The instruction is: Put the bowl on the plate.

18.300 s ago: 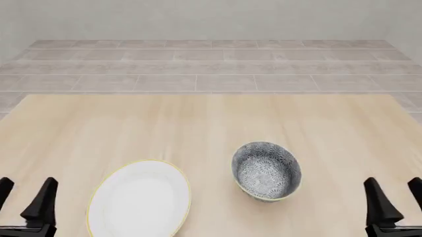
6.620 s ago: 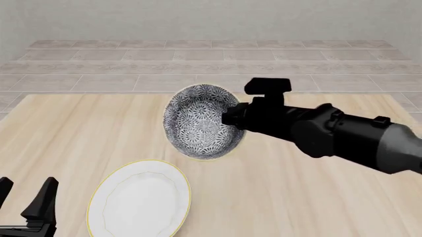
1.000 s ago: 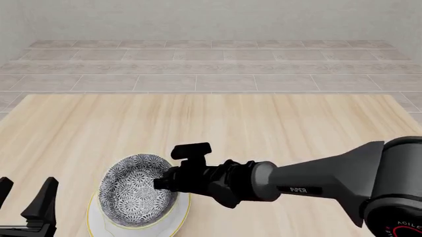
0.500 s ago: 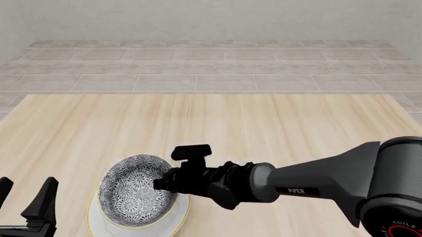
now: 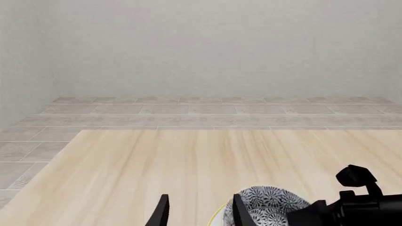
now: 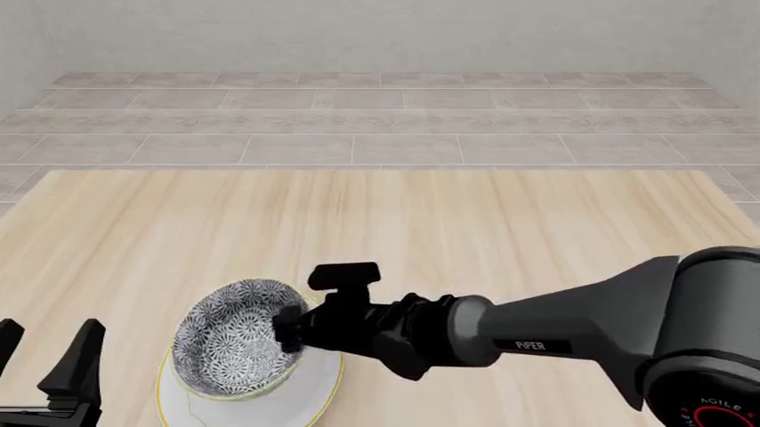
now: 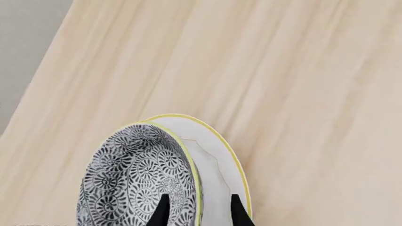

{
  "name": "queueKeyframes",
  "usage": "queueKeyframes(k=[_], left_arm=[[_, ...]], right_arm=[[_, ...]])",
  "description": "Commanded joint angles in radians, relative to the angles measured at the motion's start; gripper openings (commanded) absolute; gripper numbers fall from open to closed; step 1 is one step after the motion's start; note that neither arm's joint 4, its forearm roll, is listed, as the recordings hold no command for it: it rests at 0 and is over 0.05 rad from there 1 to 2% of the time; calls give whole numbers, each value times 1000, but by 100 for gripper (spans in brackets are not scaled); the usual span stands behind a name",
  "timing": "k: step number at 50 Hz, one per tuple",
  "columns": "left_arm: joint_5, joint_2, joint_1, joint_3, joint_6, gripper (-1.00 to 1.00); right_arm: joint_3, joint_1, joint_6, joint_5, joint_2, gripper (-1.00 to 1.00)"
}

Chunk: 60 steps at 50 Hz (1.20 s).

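The blue-grey floral bowl [image 6: 226, 342] rests on the white gold-rimmed plate [image 6: 319, 391] near the table's front left, leaning slightly to the left. My right gripper [image 6: 285, 331] reaches in from the right and stands open at the bowl's right rim. In the right wrist view its fingers straddle the rim of the bowl [image 7: 132, 183], one inside and one over the plate [image 7: 217, 160], with gaps on both sides. My left gripper [image 6: 48, 374] stays open at the front left corner, empty. The left wrist view shows the bowl [image 5: 267, 202] beyond the left gripper [image 5: 197, 212].
The right arm [image 6: 558, 329] stretches across the front right part of the table, and it also shows in the left wrist view as the right arm [image 5: 351, 205]. The table's left edge [image 7: 37, 89] runs well away from the plate. Tiled floor [image 6: 380, 124] lies beyond the far edge.
The bowl has shifted slightly left and settled lower onto the plate. The right gripper moved a little left with it. The left arm has not moved.
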Motion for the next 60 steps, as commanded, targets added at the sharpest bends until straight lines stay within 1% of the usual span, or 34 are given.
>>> queueKeyframes(k=[1,27,38,48,49,60], left_arm=[[0,0,0,0,0,100],[0,0,0,0,0,100],[0,0,0,0,0,100],[0,0,0,0,0,100],[0,0,0,0,0,100],[0,0,0,0,0,100]], right_arm=[[1,1,-1,1,10,100],[-5,-16,-19,20,-15,100],[-17,-32,-51,70,-94,100],[-72,-70,-159,206,-282,100],[-72,-70,-159,207,-282,100],[-152,-131,-301,378,-498,100]])
